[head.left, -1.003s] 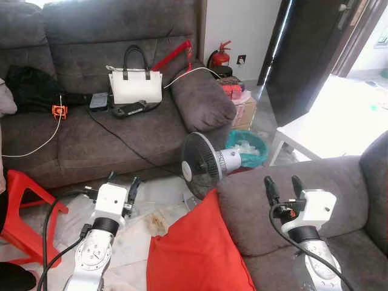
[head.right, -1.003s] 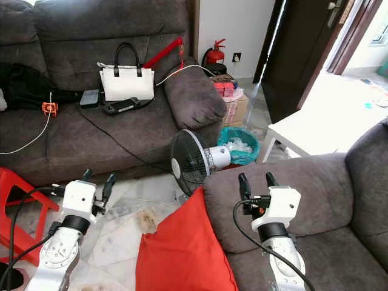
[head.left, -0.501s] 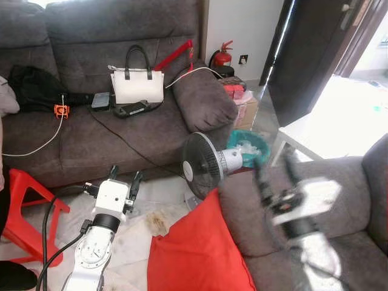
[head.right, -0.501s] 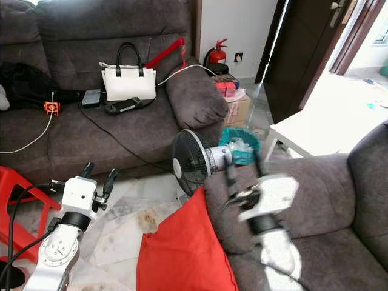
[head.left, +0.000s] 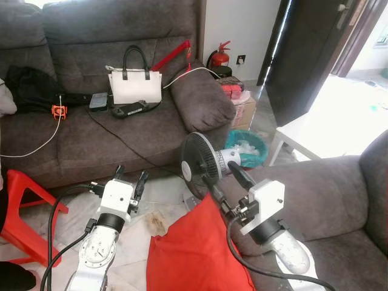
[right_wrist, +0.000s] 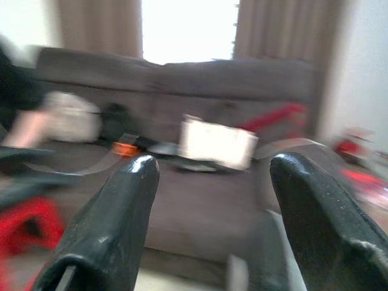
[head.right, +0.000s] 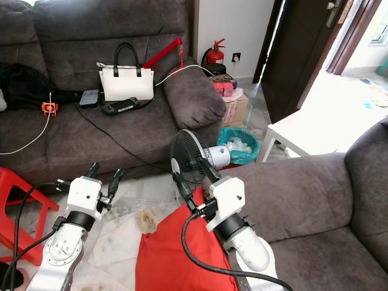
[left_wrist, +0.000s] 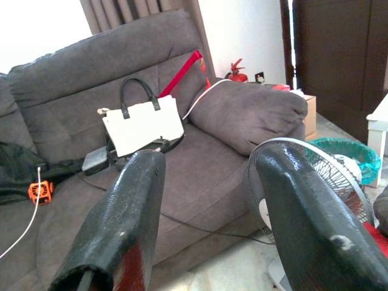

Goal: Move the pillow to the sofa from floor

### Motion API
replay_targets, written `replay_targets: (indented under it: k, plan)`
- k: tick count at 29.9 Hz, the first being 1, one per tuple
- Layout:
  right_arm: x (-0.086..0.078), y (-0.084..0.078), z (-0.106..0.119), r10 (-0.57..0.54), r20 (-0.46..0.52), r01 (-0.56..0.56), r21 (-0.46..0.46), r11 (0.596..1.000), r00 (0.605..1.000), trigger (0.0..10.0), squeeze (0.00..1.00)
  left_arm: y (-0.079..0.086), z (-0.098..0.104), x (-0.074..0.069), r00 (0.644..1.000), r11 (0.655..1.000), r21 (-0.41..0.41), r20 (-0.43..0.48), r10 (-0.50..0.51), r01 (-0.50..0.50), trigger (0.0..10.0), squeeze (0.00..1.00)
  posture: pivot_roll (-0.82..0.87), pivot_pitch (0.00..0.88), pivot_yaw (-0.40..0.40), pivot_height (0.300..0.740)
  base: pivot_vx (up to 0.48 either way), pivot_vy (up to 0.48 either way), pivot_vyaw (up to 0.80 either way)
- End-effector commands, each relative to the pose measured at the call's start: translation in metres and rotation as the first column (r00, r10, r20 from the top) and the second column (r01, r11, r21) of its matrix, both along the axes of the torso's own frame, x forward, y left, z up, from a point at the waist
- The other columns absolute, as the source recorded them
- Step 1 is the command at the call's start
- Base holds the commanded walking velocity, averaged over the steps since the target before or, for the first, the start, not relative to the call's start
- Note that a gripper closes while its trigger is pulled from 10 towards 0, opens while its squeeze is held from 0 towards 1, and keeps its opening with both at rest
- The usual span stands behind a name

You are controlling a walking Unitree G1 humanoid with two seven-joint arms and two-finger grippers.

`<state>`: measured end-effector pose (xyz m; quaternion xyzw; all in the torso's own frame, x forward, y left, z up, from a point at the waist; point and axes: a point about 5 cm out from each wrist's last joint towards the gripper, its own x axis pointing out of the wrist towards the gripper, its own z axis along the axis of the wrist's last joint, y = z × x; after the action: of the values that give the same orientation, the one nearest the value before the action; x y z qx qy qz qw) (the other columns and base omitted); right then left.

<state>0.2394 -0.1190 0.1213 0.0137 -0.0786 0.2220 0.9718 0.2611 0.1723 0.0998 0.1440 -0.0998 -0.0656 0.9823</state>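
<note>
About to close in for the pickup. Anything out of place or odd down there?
The red pillow is on the floor, propped against the near sofa arm. A fan stands close behind its top corner, beside the open right gripper.

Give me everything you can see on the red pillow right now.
The red pillow is plain, bright red fabric, looking soft and square-cornered. It stands tilted on the tiled floor, one corner up, leaning against the grey sofa's armrest beside the fan. Its lower edge is cut off by the frame. The right pincer, open, sits at its upper corner, not yet gripping.

pillow [head.left: 194, 254] cropped below, right wrist view blurred
</note>
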Motion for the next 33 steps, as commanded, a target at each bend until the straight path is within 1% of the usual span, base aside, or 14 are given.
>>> replay_targets:
  k: [1,3,4,6,7,8,9,14,17,18,21,25,30,33]
  plan:
    - [0.004,-0.023,-0.004,-0.118,-0.016,0.118,0.004,0.993,0.993,10.0,0.00,-0.002,0.002,-0.001,1.000,1.000,0.019,0.004,-0.006,0.006,10.0,0.00,0.13,0.000,-0.042,0.740,0.000,0.000,0.00]
    - [0.008,-0.048,-0.009,-0.230,-0.037,0.231,0.003,0.973,0.972,10.0,0.00,-0.001,0.001,-0.001,1.000,1.000,0.021,0.002,-0.005,0.005,10.0,0.00,0.13,0.000,-0.045,0.740,0.000,0.000,0.00]
    - [0.008,-0.048,-0.009,-0.230,-0.037,0.231,0.003,0.973,0.972,10.0,0.00,-0.001,0.001,-0.001,1.000,1.000,0.021,0.002,-0.005,0.005,10.0,0.00,0.13,0.000,-0.045,0.740,0.000,0.000,0.00]
    - [0.009,-0.067,-0.012,-0.310,-0.046,0.310,-0.010,0.951,0.950,10.0,0.00,0.000,0.001,-0.001,1.000,1.000,0.020,0.002,0.001,-0.001,10.0,0.00,0.13,0.000,-0.047,0.740,0.000,0.000,0.00]
    - [0.009,-0.067,-0.012,-0.310,-0.046,0.310,-0.010,0.951,0.950,10.0,0.00,0.000,0.001,-0.001,1.000,1.000,0.020,0.002,0.001,-0.001,10.0,0.00,0.13,0.000,-0.047,0.740,0.000,0.000,0.00]
    - [0.009,-0.080,-0.019,-0.363,-0.069,0.361,-0.039,0.932,0.929,10.0,0.00,0.001,0.001,-0.001,1.000,1.000,0.016,0.000,0.007,-0.007,10.0,0.00,0.14,0.000,-0.052,0.740,0.000,0.000,0.00]
    - [0.009,-0.084,-0.021,-0.377,-0.078,0.375,-0.045,0.926,0.923,10.0,0.00,0.001,0.001,-0.001,1.000,1.000,0.015,0.000,0.008,-0.008,10.0,0.00,0.14,0.000,-0.052,0.740,0.000,0.000,0.00]
    - [0.008,-0.083,-0.025,-0.381,-0.091,0.378,-0.050,0.924,0.920,10.0,0.00,-0.001,0.004,0.002,1.000,1.000,-0.009,0.003,0.004,-0.004,10.0,0.00,0.14,0.000,-0.056,0.740,0.000,0.000,0.00]
    - [0.010,-0.081,-0.027,-0.385,-0.093,0.382,-0.052,0.923,0.918,10.0,0.00,-0.026,0.013,0.005,0.991,0.991,-0.003,0.011,-0.135,0.135,10.0,0.00,0.15,0.000,-0.054,0.740,0.000,0.000,0.00]
    - [0.010,-0.081,-0.027,-0.385,-0.093,0.382,-0.052,0.923,0.918,10.0,0.00,-0.026,0.013,0.005,0.991,0.991,-0.003,0.011,-0.135,0.135,10.0,0.00,0.15,0.000,-0.054,0.740,0.000,0.000,0.00]
    - [0.011,-0.081,-0.028,-0.392,-0.089,0.390,-0.046,0.920,0.916,10.0,0.00,-0.061,0.022,0.003,0.958,0.957,-0.041,0.018,-0.286,0.286,10.0,0.00,0.14,0.000,-0.048,0.740,0.000,0.000,0.00]
    - [0.011,-0.081,-0.028,-0.394,-0.087,0.392,-0.042,0.919,0.915,10.0,0.00,-0.080,0.023,-0.003,0.923,0.923,-0.022,0.013,-0.383,0.384,10.0,0.00,0.13,0.000,-0.047,0.740,0.000,0.000,0.00]
    - [0.011,-0.080,-0.029,-0.392,-0.086,0.390,-0.040,0.920,0.916,10.0,0.00,-0.088,0.022,-0.008,0.900,0.900,-0.006,0.004,-0.436,0.436,10.0,0.00,0.14,0.000,-0.047,0.740,0.000,0.000,0.00]
    - [0.012,-0.077,-0.028,-0.382,-0.082,0.380,-0.037,0.924,0.921,10.0,0.00,-0.102,0.021,-0.017,0.852,0.852,0.015,-0.017,-0.524,0.524,10.0,0.00,0.14,0.000,-0.047,0.740,0.000,0.000,0.00]
